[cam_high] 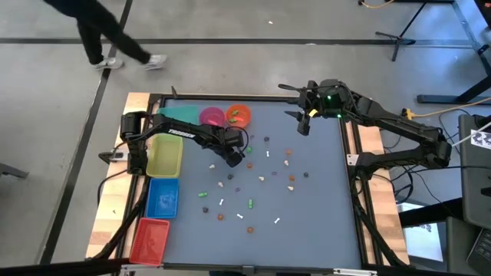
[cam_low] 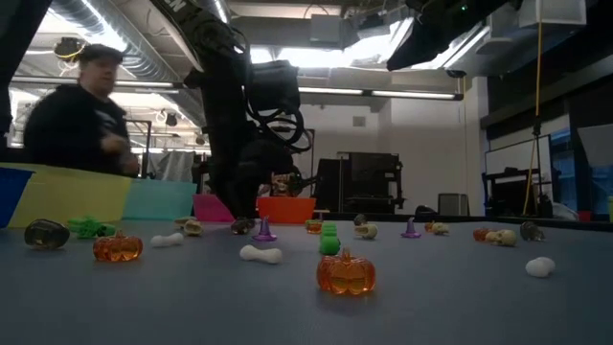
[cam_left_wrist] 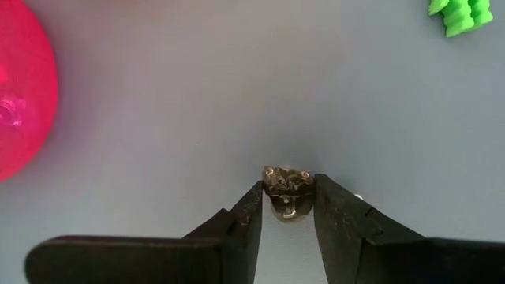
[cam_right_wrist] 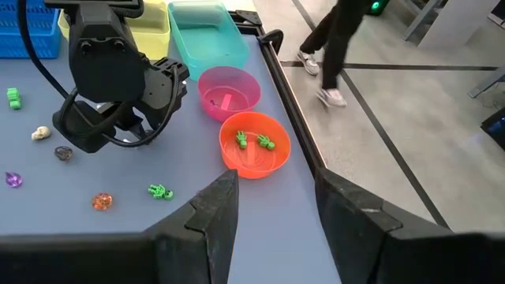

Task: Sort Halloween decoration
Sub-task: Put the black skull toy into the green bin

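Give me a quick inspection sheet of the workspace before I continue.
Surface: grey table, bare between trinkets.
Job's things: trinkets scattered mid-table; two green ones in the orange bowl; pink bowl holds one pink piece.
Clutter: nothing seen.
End effectors: left end effector on the table, gripping a brownish skull trinket; right end effector open, raised near the bowls.
Cables: looped on the left wrist.
Surroundings: person walking past.

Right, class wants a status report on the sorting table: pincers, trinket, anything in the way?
Left pincer down on table, gripping dark brown see-through skull trinket. Right pincer open, raised near table's far edge. Nothing in the way.
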{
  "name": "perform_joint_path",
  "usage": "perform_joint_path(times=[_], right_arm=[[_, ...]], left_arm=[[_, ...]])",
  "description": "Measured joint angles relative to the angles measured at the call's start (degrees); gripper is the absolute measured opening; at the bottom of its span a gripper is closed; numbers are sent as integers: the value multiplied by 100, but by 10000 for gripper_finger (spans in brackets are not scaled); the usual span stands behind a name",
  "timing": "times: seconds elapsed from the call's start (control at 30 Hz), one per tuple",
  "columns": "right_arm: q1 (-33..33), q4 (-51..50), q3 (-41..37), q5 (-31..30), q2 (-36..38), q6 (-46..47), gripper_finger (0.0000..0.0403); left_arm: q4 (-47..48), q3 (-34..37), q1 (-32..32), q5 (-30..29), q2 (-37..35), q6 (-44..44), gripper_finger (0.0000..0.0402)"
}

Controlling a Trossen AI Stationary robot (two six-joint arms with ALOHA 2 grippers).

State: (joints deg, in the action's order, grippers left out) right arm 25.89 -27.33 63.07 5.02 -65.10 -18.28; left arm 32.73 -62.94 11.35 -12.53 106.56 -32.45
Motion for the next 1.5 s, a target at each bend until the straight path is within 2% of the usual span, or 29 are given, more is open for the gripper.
perform_joint_path(times=[0.4,0.87,1.03,1.23,1.4,1.5], right_arm=[[0,-2,0,-2,0,0,168],[-2,-4,0,7,0,0,168],[0,-4,0,220,-2,1,168],[-2,7,0,752,-42,3,168],[-4,11,-2,854,-189,2,168],[-4,9,-2,857,-333,2,168]], left_arm=[[-9,9,33,-20,-219,234,79],[362,9,567,18,-1148,520,79],[881,9,1061,19,-1725,566,79],[1996,9,1723,-52,-2251,586,79],[2728,6,2110,-620,-2304,637,79],[2827,5,2285,-779,-2274,827,79]])
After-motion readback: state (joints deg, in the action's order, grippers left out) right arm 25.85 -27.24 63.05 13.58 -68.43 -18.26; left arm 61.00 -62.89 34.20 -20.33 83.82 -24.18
